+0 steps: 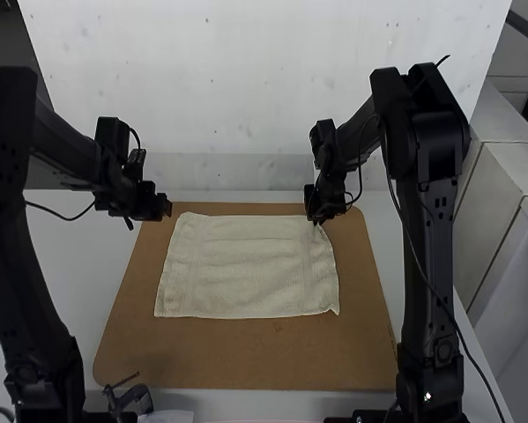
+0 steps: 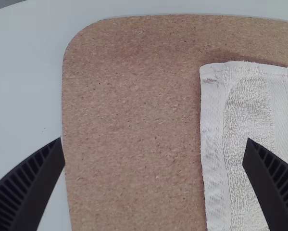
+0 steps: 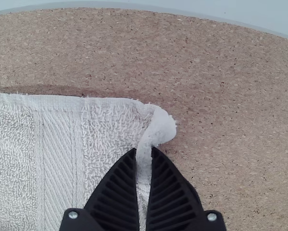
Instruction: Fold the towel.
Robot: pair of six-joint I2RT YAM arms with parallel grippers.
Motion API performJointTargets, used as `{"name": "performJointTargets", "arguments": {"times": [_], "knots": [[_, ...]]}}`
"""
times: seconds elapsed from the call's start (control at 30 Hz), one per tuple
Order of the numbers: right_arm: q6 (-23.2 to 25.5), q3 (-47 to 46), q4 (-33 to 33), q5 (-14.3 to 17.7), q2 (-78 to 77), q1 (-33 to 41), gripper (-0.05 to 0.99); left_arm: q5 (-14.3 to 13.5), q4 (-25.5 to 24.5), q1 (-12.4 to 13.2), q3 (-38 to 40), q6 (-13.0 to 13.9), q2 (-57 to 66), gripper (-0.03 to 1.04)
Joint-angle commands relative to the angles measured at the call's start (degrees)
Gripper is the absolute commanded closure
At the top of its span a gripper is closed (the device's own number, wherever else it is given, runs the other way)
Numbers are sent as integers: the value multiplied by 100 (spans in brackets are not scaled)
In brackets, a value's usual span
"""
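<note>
A pale towel (image 1: pixel 250 269) lies spread as a rough rectangle on the cork board. My left gripper (image 1: pixel 165 209) is just beyond the towel's far left corner in the high view, not touching it. In the left wrist view, my left gripper (image 2: pixel 153 159) is wide open over bare cork and the edge of the towel (image 2: pixel 249 115). My right gripper (image 1: pixel 315 217) is at the far right corner. In the right wrist view, my right gripper (image 3: pixel 144 150) is shut on that corner of the towel (image 3: pixel 105 125), which is pinched and bunched between the fingertips.
The brown cork board (image 1: pixel 246 357) extends past the towel on all sides, on a white table (image 1: pixel 61 264). A small dark clamp-like object (image 1: pixel 130 398) is at the near left edge. A white wall rises behind the table, and white cabinets stand at the right.
</note>
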Motion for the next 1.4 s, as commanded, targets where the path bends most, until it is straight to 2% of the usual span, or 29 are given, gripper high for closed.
{"name": "performJointTargets", "arguments": {"times": [0.0,0.17,0.33,0.57,0.7,0.77,0.83,0.9,0.97,1.1,1.2,1.37], "knots": [[27,-81,-127,175,289,5,92,-7,-168,-109,649,-130,367,6],[27,-125,-83,201,272,14,92,-446,-396,-311,1203,-139,886,6],[27,-133,-74,272,316,23,92,-516,-730,-496,1607,-156,1299,7],[27,-125,-83,316,324,-3,92,-842,-941,-768,1888,-209,1730,7],[27,-116,-92,351,307,5,92,-842,-1134,-891,2029,-191,1923,7],[27,-142,-92,377,289,14,92,-815,-1134,-909,2090,-147,2055,13],[27,-186,-83,395,254,23,92,-754,-1187,-909,2222,-139,2231,26],[27,-213,-83,395,184,32,92,-525,-1442,-865,2372,-156,2380,55],[27,-239,-92,395,122,23,92,-473,-1539,-838,2389,-139,2450,98],[27,-221,-83,412,105,-3,92,-139,-1829,-768,2398,-130,2406,99],[124,-195,14,439,105,5,92,-121,-2013,-751,2451,-156,2248,99],[317,-309,717,456,-98,14,92,-121,-2057,-786,2521,-306,1949,99]]}}
